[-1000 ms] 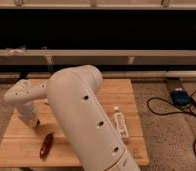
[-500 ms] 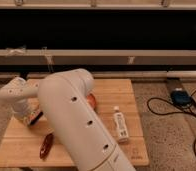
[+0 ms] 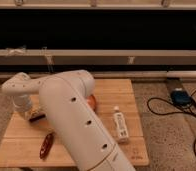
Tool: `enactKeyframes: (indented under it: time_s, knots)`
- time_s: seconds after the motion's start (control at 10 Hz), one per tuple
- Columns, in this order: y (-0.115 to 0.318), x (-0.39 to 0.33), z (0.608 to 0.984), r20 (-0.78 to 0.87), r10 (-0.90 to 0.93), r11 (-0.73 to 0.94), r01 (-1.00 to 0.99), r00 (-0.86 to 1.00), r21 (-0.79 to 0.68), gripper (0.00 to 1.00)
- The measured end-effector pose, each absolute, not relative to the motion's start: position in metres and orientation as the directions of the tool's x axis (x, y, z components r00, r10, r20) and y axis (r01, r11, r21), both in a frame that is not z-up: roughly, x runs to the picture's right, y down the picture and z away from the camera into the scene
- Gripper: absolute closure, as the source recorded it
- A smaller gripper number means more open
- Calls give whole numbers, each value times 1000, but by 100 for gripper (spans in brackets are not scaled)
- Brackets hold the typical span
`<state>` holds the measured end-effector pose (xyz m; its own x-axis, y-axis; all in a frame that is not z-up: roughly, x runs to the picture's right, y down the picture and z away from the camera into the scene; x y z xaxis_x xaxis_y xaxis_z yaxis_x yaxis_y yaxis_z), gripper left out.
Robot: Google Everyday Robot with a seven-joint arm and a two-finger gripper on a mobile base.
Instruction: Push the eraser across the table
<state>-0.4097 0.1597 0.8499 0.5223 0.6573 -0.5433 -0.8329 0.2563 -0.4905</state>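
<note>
The eraser (image 3: 37, 118), a small dark block with reddish-orange edging, lies flat on the left part of the light wooden slatted table (image 3: 111, 92). My gripper (image 3: 25, 113) hangs from the white wrist at the table's left edge, low over the top. It is right beside the eraser on its left, and I cannot tell if they touch. My big white arm (image 3: 73, 120) crosses the middle of the table and hides much of it.
A slim dark-red object (image 3: 46, 145) lies near the front left. A white bottle (image 3: 120, 125) lies on the right side. An orange thing (image 3: 92, 102) peeks out behind the arm. A blue device (image 3: 180, 96) and black cables (image 3: 191, 125) lie on the floor to the right.
My arm has swung back and left, uncovering more of the table's right side and the orange thing. The eraser now shows plainly at the gripper's right.
</note>
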Motion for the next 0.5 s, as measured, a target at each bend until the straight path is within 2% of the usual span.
enactKeyframes:
  time_s: [0.5]
  knots:
    - [157, -390, 826, -539, 641, 191, -794, 546, -578, 100]
